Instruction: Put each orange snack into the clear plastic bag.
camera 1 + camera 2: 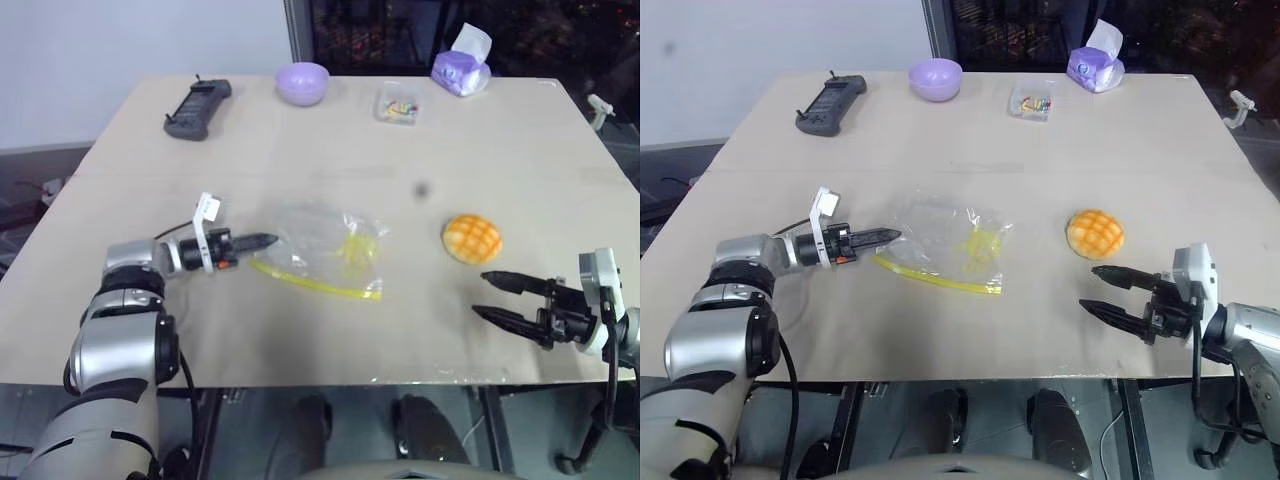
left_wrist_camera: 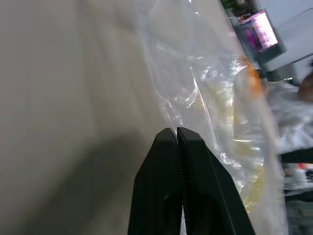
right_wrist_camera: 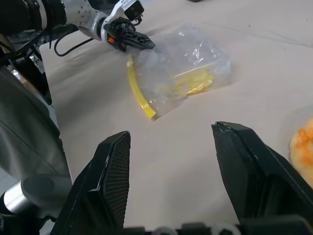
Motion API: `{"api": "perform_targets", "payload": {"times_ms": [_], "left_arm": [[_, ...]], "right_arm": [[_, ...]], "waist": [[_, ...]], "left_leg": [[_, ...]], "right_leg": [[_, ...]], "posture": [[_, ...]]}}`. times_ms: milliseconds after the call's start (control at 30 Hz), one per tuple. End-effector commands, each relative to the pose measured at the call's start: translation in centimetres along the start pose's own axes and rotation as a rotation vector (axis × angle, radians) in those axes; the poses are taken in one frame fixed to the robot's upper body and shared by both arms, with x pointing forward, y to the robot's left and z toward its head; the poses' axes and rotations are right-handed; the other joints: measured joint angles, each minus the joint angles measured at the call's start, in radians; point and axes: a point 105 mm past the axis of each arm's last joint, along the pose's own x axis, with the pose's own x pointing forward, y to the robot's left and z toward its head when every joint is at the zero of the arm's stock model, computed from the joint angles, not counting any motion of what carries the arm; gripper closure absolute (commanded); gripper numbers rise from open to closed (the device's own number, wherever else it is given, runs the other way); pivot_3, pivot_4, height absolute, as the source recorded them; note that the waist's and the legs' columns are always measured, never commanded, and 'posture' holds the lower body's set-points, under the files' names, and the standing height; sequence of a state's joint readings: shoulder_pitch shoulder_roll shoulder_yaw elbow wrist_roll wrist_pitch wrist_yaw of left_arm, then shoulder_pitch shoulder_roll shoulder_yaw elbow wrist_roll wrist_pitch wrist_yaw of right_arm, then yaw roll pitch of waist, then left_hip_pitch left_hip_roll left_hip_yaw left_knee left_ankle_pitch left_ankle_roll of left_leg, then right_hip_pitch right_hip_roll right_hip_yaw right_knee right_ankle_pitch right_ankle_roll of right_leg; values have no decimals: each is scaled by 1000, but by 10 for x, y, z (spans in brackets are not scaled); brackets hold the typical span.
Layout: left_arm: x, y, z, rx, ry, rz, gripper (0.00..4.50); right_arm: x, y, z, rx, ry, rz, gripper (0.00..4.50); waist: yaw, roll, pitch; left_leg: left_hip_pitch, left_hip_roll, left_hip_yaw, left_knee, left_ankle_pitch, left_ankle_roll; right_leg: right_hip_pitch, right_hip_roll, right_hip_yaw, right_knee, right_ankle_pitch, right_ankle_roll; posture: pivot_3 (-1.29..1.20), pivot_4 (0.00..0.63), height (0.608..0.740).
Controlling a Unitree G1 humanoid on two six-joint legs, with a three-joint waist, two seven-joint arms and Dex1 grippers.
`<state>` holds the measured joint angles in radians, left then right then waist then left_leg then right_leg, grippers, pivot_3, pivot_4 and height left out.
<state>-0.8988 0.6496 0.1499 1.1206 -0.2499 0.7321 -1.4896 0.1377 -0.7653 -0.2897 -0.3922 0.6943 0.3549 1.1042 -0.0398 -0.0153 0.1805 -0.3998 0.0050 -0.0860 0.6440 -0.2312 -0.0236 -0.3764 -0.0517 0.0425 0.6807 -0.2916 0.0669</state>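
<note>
Bagging not begun: round orange-yellow grid-topped bun (image 1: pixel 471 238) sits outside the thin clear plastic bag w/ yellow zip strip (image 1: pixel 322 250).
L gripper (image 1: pixel 894 236) pressed together at bag edge (pinching film, I judge); R gripper (image 1: pixel 1098 288) spread, empty, near bun.

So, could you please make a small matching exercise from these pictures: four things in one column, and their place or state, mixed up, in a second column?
Things:
1. orange snack
2. clear plastic bag
3. left gripper
4. right gripper

Places or states:
A. fingers shut, tips at the bag's edge
B. fingers apart, nothing between them
C. lying flat in the middle of the table, yellow zip strip toward the robot
D. sitting on the table between the bag and the right gripper, outside the bag

Pairs: 1-D, 2-C, 3-A, 4-B
</note>
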Motion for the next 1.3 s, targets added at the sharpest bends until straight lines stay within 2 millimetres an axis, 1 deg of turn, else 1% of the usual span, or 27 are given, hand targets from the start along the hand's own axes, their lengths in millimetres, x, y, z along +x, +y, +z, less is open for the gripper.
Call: {"api": "perform_targets", "payload": {"times_ms": [33, 133, 167, 267, 333, 433, 533, 633, 667, 700, 767, 800, 833, 900, 933, 1000, 1067, 1167, 1267, 1300], "left_arm": [[3, -23, 6, -91, -68, -161, 4451], [4, -35, 9, -170, -134, -238, 4451], [5, -38, 11, -193, -163, -251, 4451], [14, -42, 19, -258, -297, -263, 4451], [25, -42, 21, -328, -384, -260, 4451], [47, -50, 15, -445, -470, -264, 4451], [64, -50, 7, -532, -516, -172, 4451], [69, -55, 7, -595, -563, -146, 4451], [70, -58, 7, -600, -567, -139, 4451], [71, -60, 6, -612, -576, -128, 4451], [69, -63, 5, -630, -596, -119, 4451], [68, -65, 5, -633, -603, -117, 4451], [67, -66, 5, -638, -610, -119, 4451], [66, -67, 5, -647, -619, -116, 4451], [64, -66, 5, -653, -626, -111, 4451], [62, -63, 3, -667, -634, -97, 4451], [60, -62, 1, -677, -635, -89, 4451], [59, -61, 0, -688, -635, -87, 4451], [58, -57, -3, -699, -627, -83, 4500], [58, -56, -4, -702, -627, -82, 4500]], "right_arm": [[9, 1, 17, -68, -33, 7, 1632], [22, 1, 28, -104, -59, 1, 1632], [28, 2, 28, -97, -45, 6, 1632], [47, 6, 22, -136, 19, 16, 1632], [59, 17, 10, -174, 83, 68, 1632], [82, 10, -1, -326, 147, 17, 1632], [100, 10, -6, -419, 149, 12, 1632], [113, -6, -7, -513, 155, -68, 1632], [117, -9, -9, -544, 162, -85, 1632], [120, -10, -15, -579, 186, -83, 1632], [124, -12, -27, -637, 236, -78, 1632], [125, -18, -31, -670, 262, -107, 1632], [127, -24, -33, -693, 272, -141, 1632], [129, -29, -38, -717, 288, -171, 1632], [128, -30, -42, -726, 304, -174, 1632], [122, -41, -50, -760, 353, -219, 1632], [118, -48, -52, -780, 371, -256, 1632], [117, -55, -49, -794, 363, -296, 1632], [113, -65, -47, -850, 369, -359, 2485], [112, -66, -47, -856, 369, -366, 2971]], "waist": [[-1, 0, 0], [-3, 0, 0], [-3, 0, 0], [-1, 0, 0], [5, 0, 0], [10, -1, 0], [9, -1, 0], [8, -2, 0], [7, -2, 0], [7, -2, 0], [7, -2, 0], [7, -2, 0], [7, -2, 0], [5, -2, 0], [6, -2, -1], [7, -3, -1], [9, -4, -2], [13, -5, -3], [18, -6, -3], [21, -6, -3]], "left_leg": [[0, 0, 0, 0, 0, 0], [-1, 0, 0, 1, 0, 0], [0, 1, 0, 1, 0, 0], [-1, 1, -1, 1, 0, 0], [-1, 1, -2, 2, 0, 0], [-4, 0, -3, 6, 0, 0], [-5, -1, -3, 8, 0, 0], [-4, -1, -3, 8, 0, 0], [-3, -1, -3, 7, 0, 0], [-3, -1, -2, 7, 0, -1], [-3, -1, -2, 7, 0, -1], [-3, -1, -2, 7, 1, -2], [-3, -1, -2, 7, 2, -4], [-3, -1, -1, 6, 3, -5], [-2, -1, -1, 6, 3, -5], [-1, -2, -1, 6, 3, -5], [0, -2, -1, 6, 3, -5], [3, -2, -2, 6, 3, -5], [4, -2, -2, 7, 3, -5], [4, -2, -2, 7, 3, -5]], "right_leg": [[0, 0, 0, 0, 0, 0], [0, 0, 0, 0, 0, 0], [0, 0, 0, 0, 0, 0], [0, 0, -1, 1, 0, 0], [0, -1, -1, 1, 0, 0], [0, -1, -3, 0, 0, 0], [0, -3, -2, 1, 1, 1], [0, -2, -2, 1, 1, 1], [0, -2, -2, 1, 1, 1], [0, -2, -1, 1, 1, 1], [0, -3, -1, 2, 1, 1], [0, -2, -1, 1, 1, 1], [0, -2, -1, 1, 1, 1], [0, -2, 0, 1, 1, 1], [0, -2, 0, 1, 1, 1], [0, -2, 0, 1, 1, 1], [2, -2, 0, 1, 1, 1], [5, -2, 0, 1, 1, 1], [6, -2, 0, 0, 2, 1], [6, -2, 0, 0, 2, 1]], "posture": [[0, 150, 740], [0, 150, 740], [0, 150, 740], [0, 150, 740], [0, 150, 740], [0, 150, 740], [0, 150, 740], [0, 150, 740], [0, 150, 740], [0, 150, 740], [0, 150, 740], [0, 150, 740], [0, 150, 740], [0, 150, 740], [0, 150, 740], [0, 150, 740], [0, 150, 740], [0, 150, 740], [0, 150, 740], [0, 150, 740]]}}
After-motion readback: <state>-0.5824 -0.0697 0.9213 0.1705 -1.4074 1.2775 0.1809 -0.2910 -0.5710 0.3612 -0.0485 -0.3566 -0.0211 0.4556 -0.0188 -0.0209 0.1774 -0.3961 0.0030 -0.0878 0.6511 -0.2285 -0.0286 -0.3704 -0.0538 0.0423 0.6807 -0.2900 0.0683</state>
